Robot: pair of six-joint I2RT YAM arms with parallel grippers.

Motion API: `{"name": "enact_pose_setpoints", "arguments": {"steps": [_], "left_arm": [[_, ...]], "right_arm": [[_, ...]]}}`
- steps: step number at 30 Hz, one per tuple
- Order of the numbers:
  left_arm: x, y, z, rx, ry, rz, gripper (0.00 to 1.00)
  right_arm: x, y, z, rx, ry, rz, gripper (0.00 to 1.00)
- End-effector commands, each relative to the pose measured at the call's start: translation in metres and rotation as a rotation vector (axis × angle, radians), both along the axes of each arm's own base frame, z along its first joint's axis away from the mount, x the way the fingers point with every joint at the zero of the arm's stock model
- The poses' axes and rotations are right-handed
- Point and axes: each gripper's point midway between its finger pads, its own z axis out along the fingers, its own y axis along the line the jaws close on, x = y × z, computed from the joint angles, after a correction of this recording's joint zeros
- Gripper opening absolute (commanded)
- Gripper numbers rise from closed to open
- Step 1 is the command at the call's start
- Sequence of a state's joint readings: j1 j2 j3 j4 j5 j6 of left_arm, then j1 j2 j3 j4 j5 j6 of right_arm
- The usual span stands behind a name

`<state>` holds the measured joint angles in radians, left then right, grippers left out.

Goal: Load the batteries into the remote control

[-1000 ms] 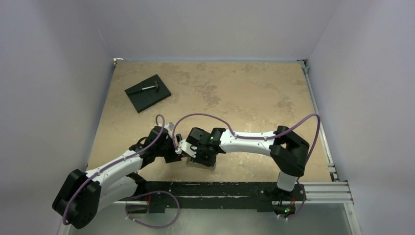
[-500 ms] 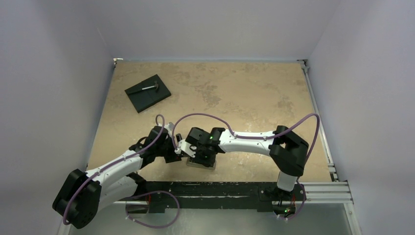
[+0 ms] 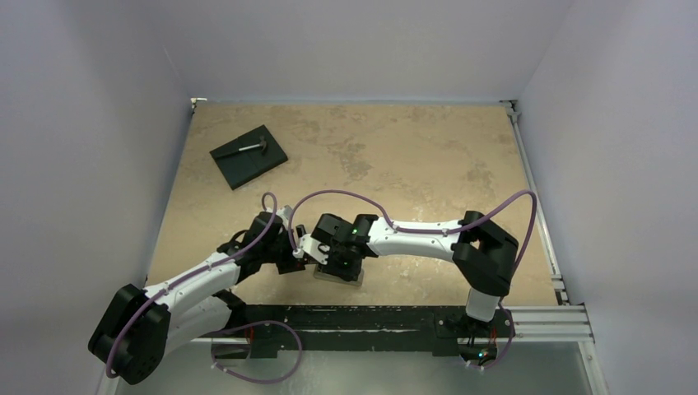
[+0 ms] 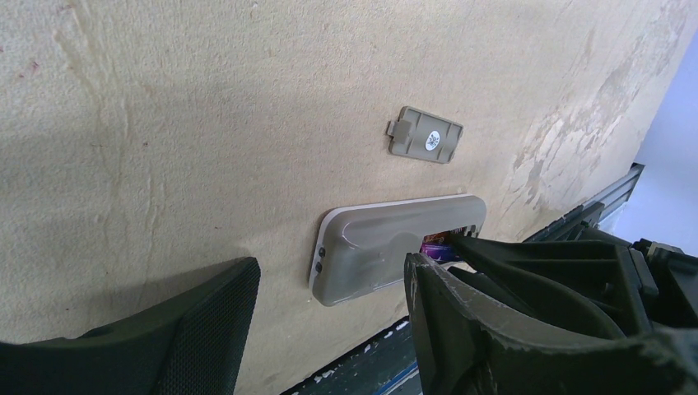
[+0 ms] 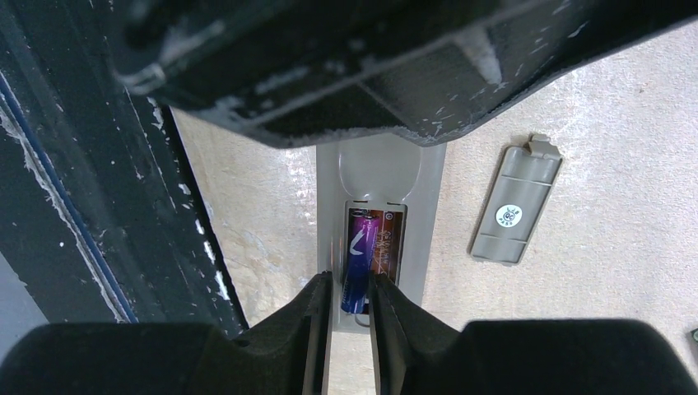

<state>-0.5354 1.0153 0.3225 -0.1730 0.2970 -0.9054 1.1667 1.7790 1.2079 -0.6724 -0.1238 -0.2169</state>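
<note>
The remote control [image 5: 432, 218] lies grey back up near the table's front edge, its battery recess uncovered. Two batteries lie side by side in the recess, a bluish-purple one [image 5: 360, 255] and a gold-tinted one [image 5: 388, 239]. My right gripper [image 5: 348, 288] straddles the near end of the purple battery, jaws narrowly open with a thin gap on one side. My left gripper [image 4: 329, 271] stands wide open at the remote's [image 4: 370, 247] other end, its fingers [image 4: 189, 329] not touching it. In the top view both grippers [image 3: 306, 257] [image 3: 336, 265] cover most of the remote [image 3: 337, 278].
The loose grey battery cover [image 5: 516, 212] [image 4: 425, 140] lies on the table beside the remote. A black square slab [image 3: 248, 155] with a small grey hammer-like tool [image 3: 251, 147] sits at the far left. The black front rail [image 3: 370, 317] runs just in front of the remote.
</note>
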Motion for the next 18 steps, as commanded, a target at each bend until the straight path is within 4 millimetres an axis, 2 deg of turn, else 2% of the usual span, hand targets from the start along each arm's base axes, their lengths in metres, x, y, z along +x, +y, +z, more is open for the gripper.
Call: {"name": "enact_pose_setpoints", "arguments": {"steps": [1, 18], "left_arm": [[-0.005, 0.009, -0.012, 0.042, 0.017, 0.001, 0.65], [-0.005, 0.009, -0.013, 0.045, 0.019, -0.001, 0.65]], "right_arm": [[0.002, 0.017, 0.019, 0.072, -0.016, -0.003, 0.3], [0.018, 0.011, 0.043, 0.102, -0.109, -0.102, 0.33]]}}
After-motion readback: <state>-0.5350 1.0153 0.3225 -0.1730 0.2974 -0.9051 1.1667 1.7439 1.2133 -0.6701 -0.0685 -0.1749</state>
